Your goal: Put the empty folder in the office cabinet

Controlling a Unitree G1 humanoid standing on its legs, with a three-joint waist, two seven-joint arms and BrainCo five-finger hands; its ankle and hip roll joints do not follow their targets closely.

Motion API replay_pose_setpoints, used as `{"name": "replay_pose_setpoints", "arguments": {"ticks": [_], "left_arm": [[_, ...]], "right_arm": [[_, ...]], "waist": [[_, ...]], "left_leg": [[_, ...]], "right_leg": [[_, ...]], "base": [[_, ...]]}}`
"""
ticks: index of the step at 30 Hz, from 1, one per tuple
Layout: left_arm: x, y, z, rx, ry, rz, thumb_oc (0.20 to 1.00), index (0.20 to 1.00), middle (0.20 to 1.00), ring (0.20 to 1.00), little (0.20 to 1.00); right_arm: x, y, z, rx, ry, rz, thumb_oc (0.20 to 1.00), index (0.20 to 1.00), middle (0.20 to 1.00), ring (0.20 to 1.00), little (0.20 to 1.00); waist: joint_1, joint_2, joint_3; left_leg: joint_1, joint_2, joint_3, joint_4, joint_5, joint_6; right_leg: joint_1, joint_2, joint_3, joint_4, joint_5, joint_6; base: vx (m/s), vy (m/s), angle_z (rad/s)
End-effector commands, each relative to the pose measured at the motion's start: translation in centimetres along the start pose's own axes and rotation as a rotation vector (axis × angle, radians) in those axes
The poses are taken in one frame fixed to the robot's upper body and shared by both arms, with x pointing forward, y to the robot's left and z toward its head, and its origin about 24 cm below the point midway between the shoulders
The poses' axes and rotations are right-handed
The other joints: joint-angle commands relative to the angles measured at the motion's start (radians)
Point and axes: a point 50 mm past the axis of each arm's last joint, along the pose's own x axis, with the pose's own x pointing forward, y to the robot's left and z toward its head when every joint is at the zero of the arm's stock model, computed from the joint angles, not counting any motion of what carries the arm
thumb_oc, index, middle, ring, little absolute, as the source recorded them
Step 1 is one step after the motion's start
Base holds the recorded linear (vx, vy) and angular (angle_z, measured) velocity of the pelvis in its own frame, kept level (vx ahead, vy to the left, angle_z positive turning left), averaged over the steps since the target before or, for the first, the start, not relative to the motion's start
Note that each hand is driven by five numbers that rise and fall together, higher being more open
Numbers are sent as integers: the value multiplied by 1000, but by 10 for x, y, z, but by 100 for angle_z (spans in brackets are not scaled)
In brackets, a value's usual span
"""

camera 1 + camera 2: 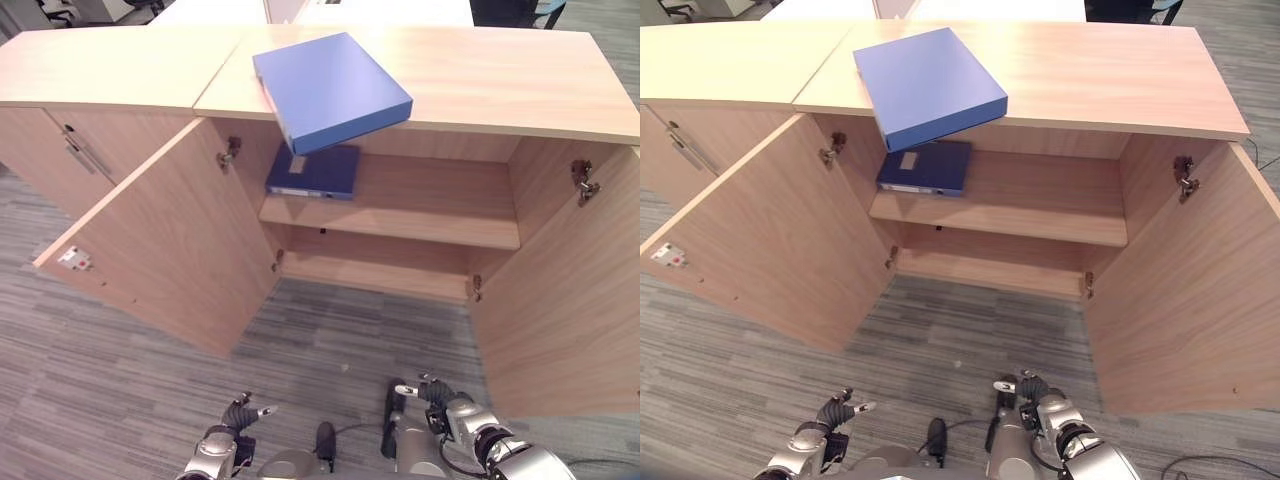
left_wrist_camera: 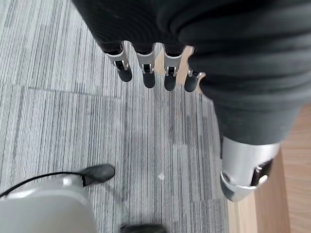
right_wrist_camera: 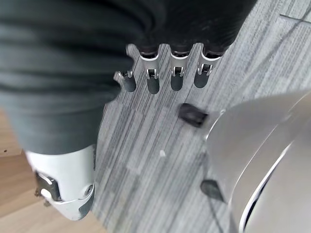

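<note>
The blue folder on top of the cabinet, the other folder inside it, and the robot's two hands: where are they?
blue folder [image 1: 330,88]: left eye view, middle of its cover.
folder on the shelf [image 1: 316,170]: left eye view, its cover.
left hand [image 1: 238,414]: left eye view, its back.
right hand [image 1: 440,397]: left eye view, its back.

We note a blue folder [image 1: 330,90] lying closed, askew on the office cabinet [image 1: 500,75] top, one corner overhanging the front edge (both doors open below).
</note>
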Motion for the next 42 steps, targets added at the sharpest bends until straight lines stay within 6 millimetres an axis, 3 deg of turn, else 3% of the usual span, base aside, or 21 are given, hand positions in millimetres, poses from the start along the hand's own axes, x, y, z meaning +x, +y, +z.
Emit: {"name": "replay_pose_setpoints", "arguments": {"ticks": [1, 5, 9, 11, 12, 13, 15, 16, 19, 20, 23, 24, 35, 42], "left_arm": [[2, 0, 8, 71, -31, -4, 1000, 1000, 1000, 1000, 1000], [1, -5, -1, 83, 9, -13, 1000, 1000, 1000, 1000, 1000], [2, -9, -3, 93, 22, -26, 1000, 1000, 1000, 1000, 1000], [2, -11, 2, 91, 10, -38, 1000, 1000, 1000, 1000, 1000], [3, -12, 5, 78, -3, -45, 1000, 1000, 1000, 1000, 1000], [3, -12, 5, 78, -3, -45, 1000, 1000, 1000, 1000, 1000], [3, -15, 8, 62, -15, -51, 1000, 1000, 1000, 1000, 1000], [3, -15, 7, 57, -11, -52, 1000, 1000, 1000, 1000, 1000], [1, -13, 0, 44, 9, -43, 1000, 1000, 1000, 1000, 1000], [0, -11, -2, 38, 12, -38, 1000, 1000, 1000, 1000, 1000], [0, -11, -4, 28, 20, -33, 1000, 1000, 1000, 1000, 1000], [-1, -12, -8, 30, 35, -33, 1000, 1000, 1000, 1000, 1000], [0, 1, -12, 48, 56, 5, 1000, 1000, 1000, 1000, 1000], [-1, 7, -14, 35, 60, 18, 1000, 1000, 1000, 1000, 1000]], "right_arm": [[2, -7, 26, -11, -62, -29, 1000, 1000, 1000, 1000, 1000], [1, -12, 17, -24, -42, -44, 1000, 1000, 1000, 1000, 1000], [0, -16, 10, 1, -35, -59, 1000, 1000, 1000, 1000, 1000], [-1, -19, 5, 17, -27, -67, 1000, 1000, 1000, 1000, 1000], [-2, -24, -1, 22, -12, -81, 1000, 1000, 1000, 1000, 1000], [-2, -24, -1, 22, -12, -81, 1000, 1000, 1000, 1000, 1000], [-3, -32, -9, 38, 12, -107, 1000, 1000, 1000, 1000, 1000], [-4, -34, -12, 49, 22, -114, 1000, 1000, 1000, 1000, 1000], [-6, -36, -26, 69, 58, -122, 1000, 1000, 1000, 1000, 1000], [-7, -38, -28, 65, 64, -124, 1000, 1000, 1000, 1000, 1000], [-7, -37, -33, 57, 80, -122, 1000, 1000, 1000, 1000, 1000], [-9, -34, -43, 78, 107, -120, 1000, 1000, 1000, 1000, 1000], [-13, -23, -67, 98, 177, -99, 1000, 1000, 1000, 1000, 1000], [-16, -24, -80, 121, 220, -108, 1000, 1000, 1000, 1000, 1000]], "waist": [[4, 3, 1], [-11, 5, -38], [-28, -2, -44], [-39, -13, -42], [-37, -27, -31], [-37, -26, -31], [-22, -49, -2], [-20, -54, -1], [3, -72, -14], [13, -67, -18], [22, -56, -29], [12, -43, -50], [7, -34, -97], [0, -43, -103]], "left_leg": [[44, -28, -34, 30, -109, -16], [84, 7, -39, 12, -130, -33], [69, 39, -38, 88, -161, -64], [36, 69, -11, 215, -158, -101], [-36, 108, 18, 412, -104, -132], [-38, 108, 18, 414, -105, -132], [-168, 131, 34, 648, -37, -114], [-198, 144, 57, 650, -42, -102], [-243, 124, 54, 469, -75, -87], [-239, 117, 29, 364, -50, -97], [-225, 106, -22, 263, -31, -110], [-186, 104, -28, 208, -29, -112], [-48, 52, -6, 22, -21, -63], [-38, 39, 4, 2, -30, -50]], "right_leg": [[65, 26, 21, -21, 107, 6], [72, 45, 14, 29, 81, -12], [89, 47, 2, 75, 29, -37], [119, 50, -18, 89, -7, -54], [170, 69, -32, 85, -41, -83], [169, 69, -32, 85, -41, -83], [223, 81, -41, 81, -81, -117], [238, 77, -44, 77, -89, -118], [277, 61, -24, 49, -91, -98], [285, 60, -15, 46, -93, -92], [295, 62, 5, 51, -99, -88], [313, 62, 8, 50, -100, -79], [338, 35, 67, -8, -48, -38], [326, 28, 85, -14, -28, -17]], "base": [[231, -159, 30], [265, -196, 27], [182, -191, 13], [173, -276, 34], [177, -287, 46], [150, -288, 51], [105, -214, 17], [146, -140, 11], [205, 37, -29], [147, 80, -34], [156, 108, 10], [255, 185, -59], [112, 132, -23], [21, 66, -9]]}}
